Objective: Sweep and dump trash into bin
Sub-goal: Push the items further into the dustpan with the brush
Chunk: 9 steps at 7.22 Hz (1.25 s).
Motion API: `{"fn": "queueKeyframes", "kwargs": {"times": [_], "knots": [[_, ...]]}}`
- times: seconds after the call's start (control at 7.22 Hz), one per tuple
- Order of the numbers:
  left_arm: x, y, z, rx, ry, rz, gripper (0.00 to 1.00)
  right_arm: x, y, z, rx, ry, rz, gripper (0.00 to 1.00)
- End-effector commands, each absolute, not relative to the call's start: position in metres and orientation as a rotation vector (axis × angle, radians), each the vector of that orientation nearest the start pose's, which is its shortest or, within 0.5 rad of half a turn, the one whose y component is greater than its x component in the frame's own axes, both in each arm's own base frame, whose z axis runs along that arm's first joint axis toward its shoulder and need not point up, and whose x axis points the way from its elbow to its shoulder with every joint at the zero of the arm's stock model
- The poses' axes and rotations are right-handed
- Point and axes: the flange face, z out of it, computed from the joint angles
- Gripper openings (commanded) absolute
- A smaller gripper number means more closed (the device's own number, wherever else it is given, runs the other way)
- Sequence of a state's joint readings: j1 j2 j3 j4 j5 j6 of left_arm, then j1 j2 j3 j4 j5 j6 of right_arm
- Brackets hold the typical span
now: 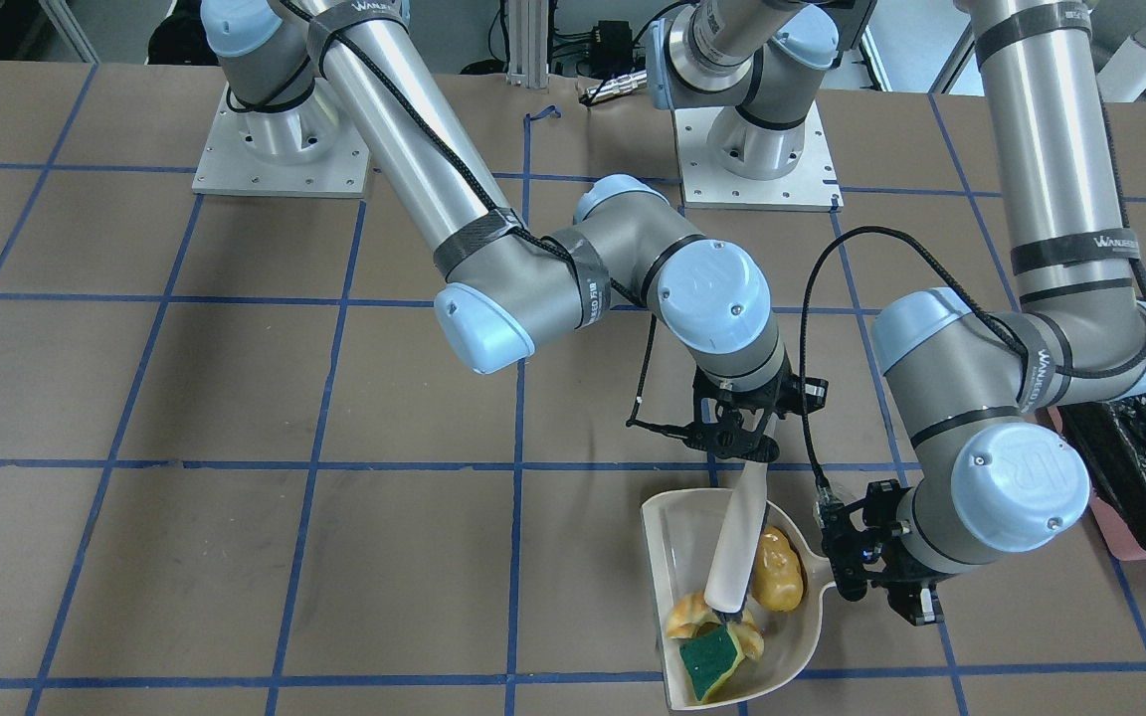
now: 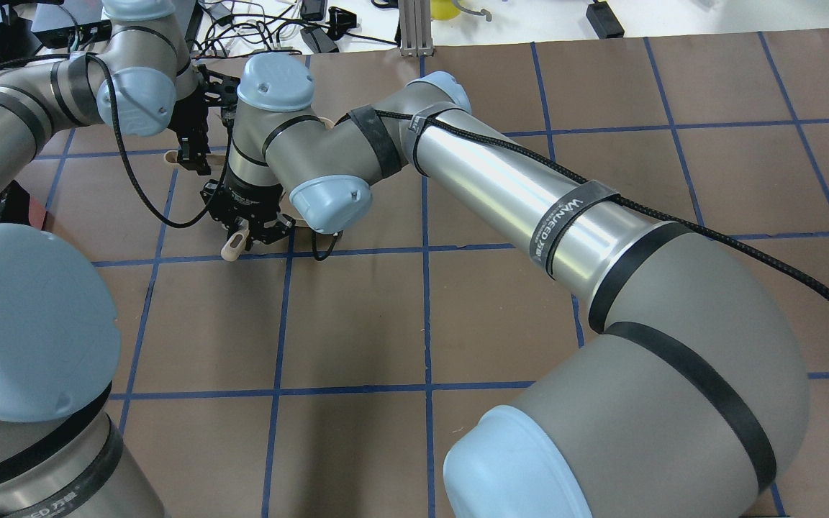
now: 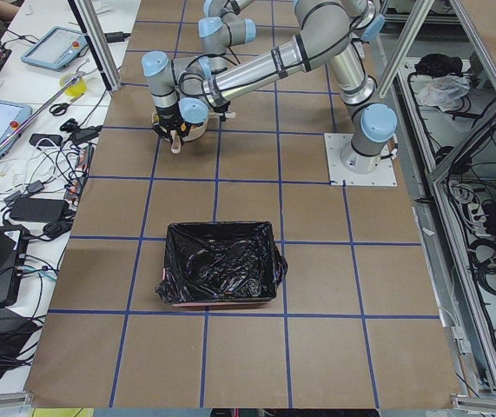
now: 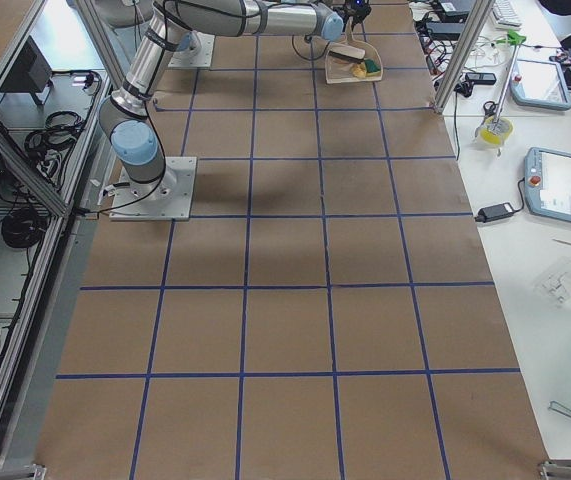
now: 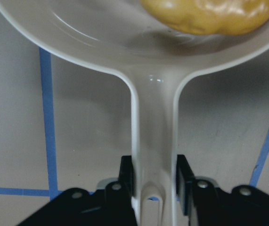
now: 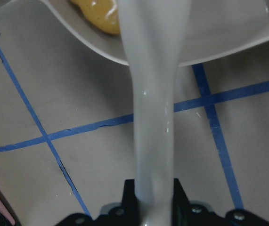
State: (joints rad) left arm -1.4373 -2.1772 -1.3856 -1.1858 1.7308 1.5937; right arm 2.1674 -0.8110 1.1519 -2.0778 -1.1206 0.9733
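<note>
The beige dustpan [image 1: 677, 527] is held above the table and holds all the trash: the glossy yellow-brown potato lump [image 1: 778, 574], the tan croissant [image 1: 689, 616] and the yellow sponge wedge with green backing [image 1: 712, 657]. My left gripper [image 1: 869, 569] is shut on the dustpan's handle [image 5: 154, 141]. My right gripper [image 1: 735, 440] is shut on the white brush handle [image 6: 153, 113], and the brush [image 1: 738, 545] reaches down into the pan beside the croissant. The bin [image 1: 1145, 467], pink with a black bag, stands beyond my left arm, apart from the pan.
The brown table has a grid of blue tape lines [image 1: 516, 467]. The bin also shows in the exterior left view [image 3: 221, 265], about two squares from the dustpan. The two arm bases [image 1: 280, 149] stand at the table's robot side.
</note>
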Motion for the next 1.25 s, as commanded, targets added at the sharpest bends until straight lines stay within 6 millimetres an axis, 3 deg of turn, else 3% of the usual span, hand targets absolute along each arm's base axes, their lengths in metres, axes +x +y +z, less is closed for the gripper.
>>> {"fn": "queueKeyframes", "kwargs": {"times": [0.0, 0.42, 0.83, 1.11], "knots": [[-0.023, -0.705, 0.252, 2.056, 2.263, 0.218, 0.0, 0.598, -0.529, 0.288, 0.461, 2.65, 0.266, 0.0], [-0.023, -0.706, 0.248, 2.063, 2.263, 0.218, 0.0, 0.555, -0.524, 0.34, 0.459, 2.763, 0.294, 0.0], [-0.023, -0.706, 0.25, 2.07, 2.257, 0.214, 0.0, 0.494, -0.54, 0.322, 0.442, 2.95, 0.308, 0.0], [-0.023, -0.705, 0.253, 2.068, 2.255, 0.211, 0.0, 0.424, -0.544, 0.324, 0.375, 3.014, 0.359, 0.0]]}}
